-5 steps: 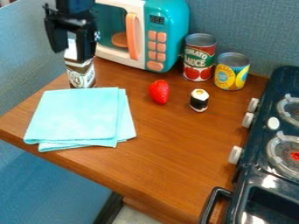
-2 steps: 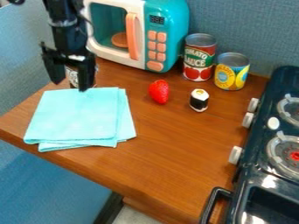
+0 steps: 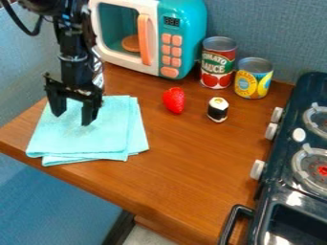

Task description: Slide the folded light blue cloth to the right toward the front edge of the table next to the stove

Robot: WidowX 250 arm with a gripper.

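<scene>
black gripper, fingers apart, over turquoise cloth, near table's left edge

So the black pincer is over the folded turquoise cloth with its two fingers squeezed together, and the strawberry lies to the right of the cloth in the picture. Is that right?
Not quite: the fingers of the black pincer are spread apart, as the camera view shows. It is over the folded turquoise cloth, and the strawberry lies to the right of the cloth.
</scene>
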